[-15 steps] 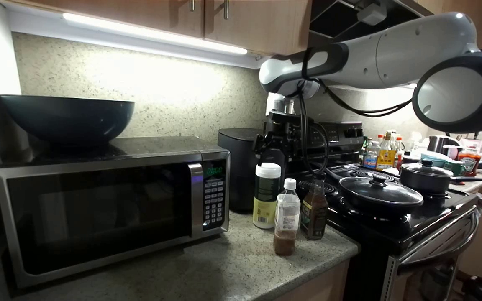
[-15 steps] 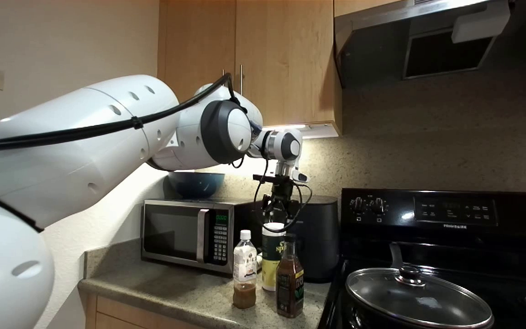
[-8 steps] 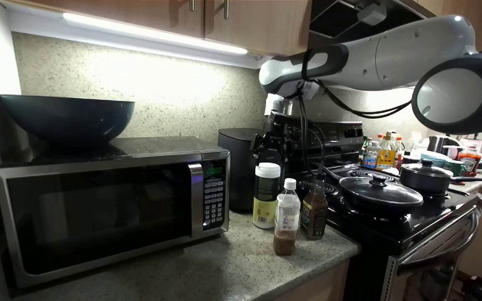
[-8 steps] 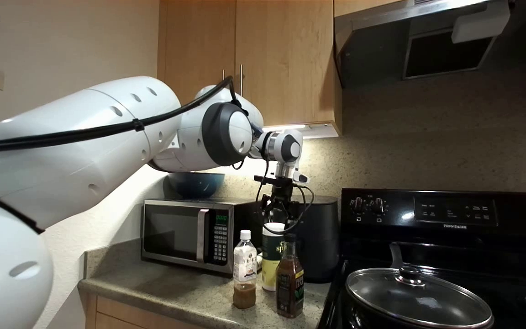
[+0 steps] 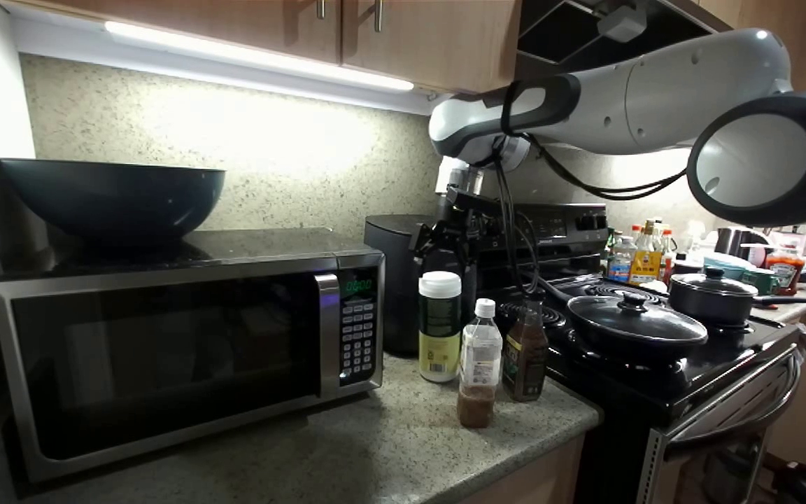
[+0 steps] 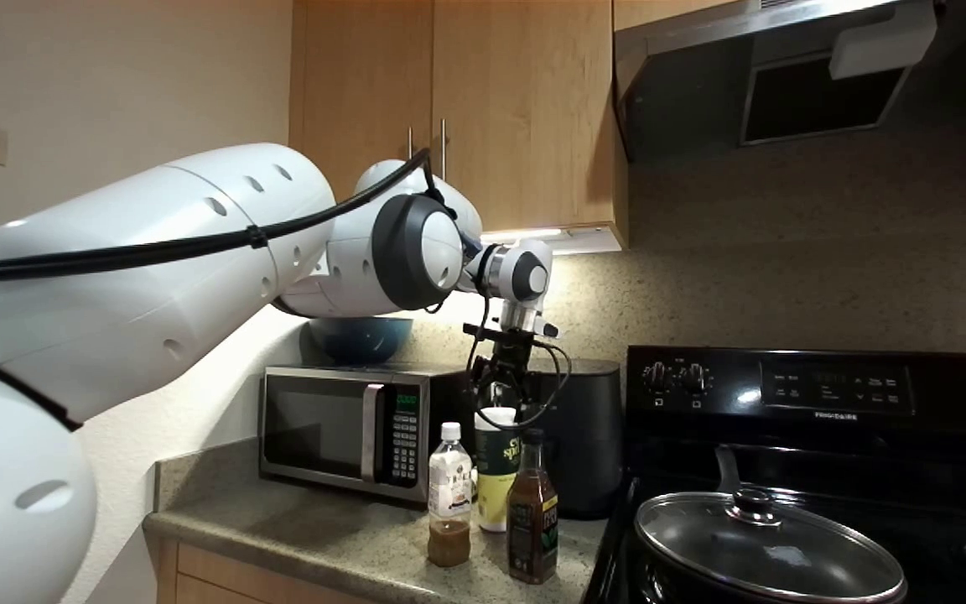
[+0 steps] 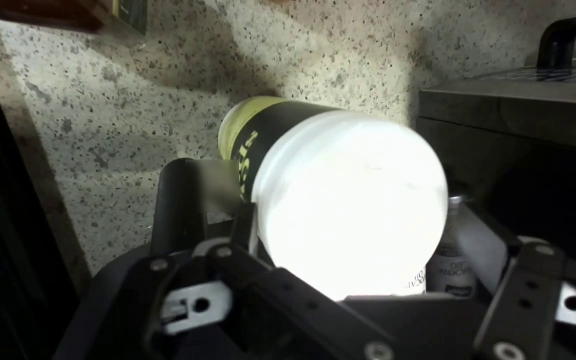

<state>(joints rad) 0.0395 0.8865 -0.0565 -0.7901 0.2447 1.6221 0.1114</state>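
A canister [image 5: 438, 336] with a white lid, dark upper body and yellow lower band stands upright on the counter. My gripper [image 7: 366, 235] points down over it, open, its fingers on either side of the lid [image 7: 353, 200]. In the wrist view the left finger [image 7: 244, 225] lies against or very near the lid. A gap separates the lid from the right finger [image 7: 483, 245]. In both exterior views a white-capped bottle [image 6: 449, 503] and a brown sauce bottle [image 6: 532, 520] stand in front of the canister. Bottles with oil labels [image 7: 450, 272] show partly behind the lid.
A microwave [image 5: 186, 357] bearing a dark bowl [image 5: 116, 199] stands left of the canister. A black appliance [image 6: 588, 445] is behind it. The stove with a lidded pan [image 6: 768, 545] lies to the right; wall cabinets [image 6: 525, 109] hang above.
The gripper and wrist have shifted slightly left, toward the microwave, in both exterior views. The canister has slid a little the same way, staying upright. The two bottles in front stay put.
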